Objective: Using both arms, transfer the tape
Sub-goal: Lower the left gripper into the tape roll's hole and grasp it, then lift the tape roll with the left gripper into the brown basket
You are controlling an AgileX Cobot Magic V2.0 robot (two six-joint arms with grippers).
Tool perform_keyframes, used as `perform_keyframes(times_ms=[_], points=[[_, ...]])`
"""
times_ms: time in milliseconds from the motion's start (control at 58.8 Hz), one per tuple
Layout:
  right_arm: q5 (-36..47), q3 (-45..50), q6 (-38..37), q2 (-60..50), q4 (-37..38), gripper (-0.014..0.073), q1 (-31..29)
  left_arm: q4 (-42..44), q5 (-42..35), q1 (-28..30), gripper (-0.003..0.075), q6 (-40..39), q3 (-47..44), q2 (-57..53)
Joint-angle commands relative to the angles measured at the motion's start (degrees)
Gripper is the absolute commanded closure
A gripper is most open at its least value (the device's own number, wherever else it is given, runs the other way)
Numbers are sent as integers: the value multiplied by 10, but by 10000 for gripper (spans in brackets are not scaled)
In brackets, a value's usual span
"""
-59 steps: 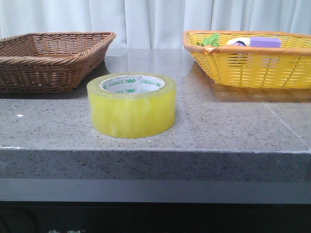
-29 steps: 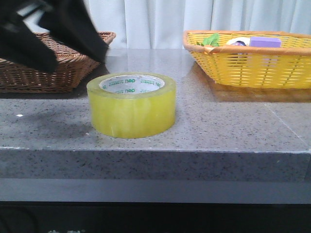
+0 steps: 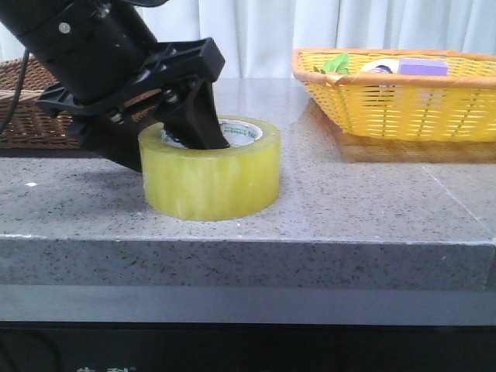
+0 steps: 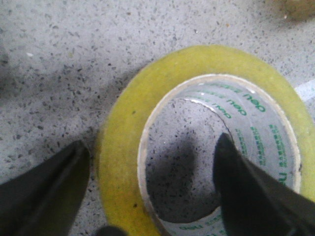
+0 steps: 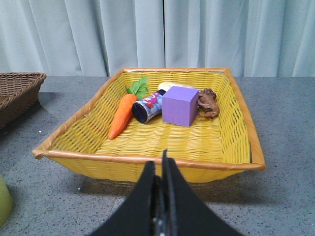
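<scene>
- From my station, the brown basket [image 3: 31, 116] sits left of and behind the tape [image 3: 210, 180], mostly blocked by the left arm [image 3: 85, 46].
- My left claw [image 4: 152, 194] is spread wide and straddles the tape's wall: one finger [image 4: 47, 191] outside the roll, the other [image 4: 251, 191] down inside the core. I can't tell whether either touches it.
- The tape lies flat on the speckled grey counter [image 3: 349, 209], near its front edge. It is a fat, glossy, translucent yellow roll; its white inner core carries green print.
- The yellow basket [image 5: 147, 142] stands right of and behind the tape, holding a carrot [image 5: 122, 115], a can [image 5: 147, 108], a purple box [image 5: 180, 105] and a small brown toy [image 5: 208, 103].
- My right claw [image 5: 160, 189] hangs in front of that basket, fingers pressed together, gripping nothing.
</scene>
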State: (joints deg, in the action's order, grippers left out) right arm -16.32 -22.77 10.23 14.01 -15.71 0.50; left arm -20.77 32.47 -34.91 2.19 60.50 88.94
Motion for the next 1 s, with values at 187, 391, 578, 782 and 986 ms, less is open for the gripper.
perform_keyframes(times_ms=[187,391,578,782,986], points=[[49,-14,3,6,-7,683,-3,-11,-19,-4,609,-2,24,-27],[46,-14,3,6,-6,683,-3,34,-19,-2,624,-2,70,-62],[46,-14,3,6,-6,683,-3,120,-44,34,624,-2,148,-84],[45,-14,3,6,-6,683,-3,146,-71,129,624,-2,203,-63],[36,-14,3,6,-6,683,-3,143,-71,233,624,-2,213,-13]])
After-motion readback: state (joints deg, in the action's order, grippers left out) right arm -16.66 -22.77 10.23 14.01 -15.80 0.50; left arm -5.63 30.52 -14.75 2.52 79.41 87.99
